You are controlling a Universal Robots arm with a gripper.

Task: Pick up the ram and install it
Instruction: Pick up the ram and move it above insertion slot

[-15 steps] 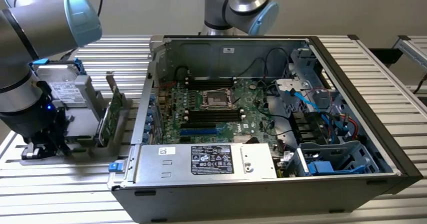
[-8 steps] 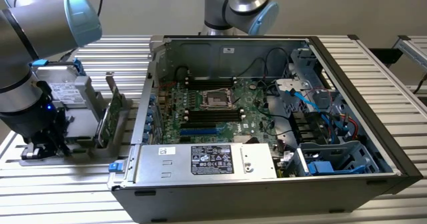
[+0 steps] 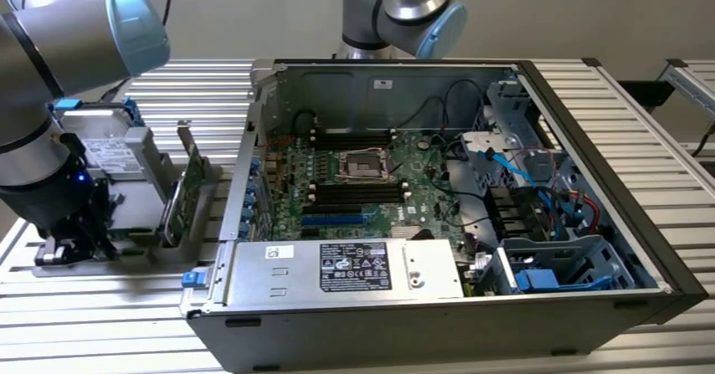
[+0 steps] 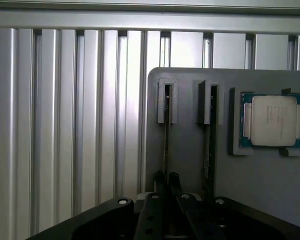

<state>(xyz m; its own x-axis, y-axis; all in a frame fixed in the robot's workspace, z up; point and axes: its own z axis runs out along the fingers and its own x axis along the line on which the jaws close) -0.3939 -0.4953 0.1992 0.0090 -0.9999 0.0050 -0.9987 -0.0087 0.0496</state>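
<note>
Claw [image 4: 167,181] is down at the grey holder [image 4: 270,185], fingers [image 4: 160,181] pressed together w/ the ram [image 4: 166,137] pinched between them. The ram stands on edge in one of the holder's two slotted guides. It is seen edge-on as a thin dark line running from the guide's bracket to the fingertips, its far end in the bracket. A 2nd stick [image 4: 208,150] sits in the neighbouring guide, just beside the first and apart from the claw. A square silver processor chip [image 4: 273,120] lies flat in its pocket next to that 2nd guide. In the exterior view the arm [image 3: 45,140] reaches down over the holder at the exterior view's left, w/ a taller green card [image 3: 184,194] upright beside it. The holder rests on the slatted alu tabletop [image 3: 100,324], beside the open PC case [image 3: 380,98]. The motherboard [image 3: 357,181] lies inside, its black slots [image 3: 355,194] either side of the CPU socket.
</note>
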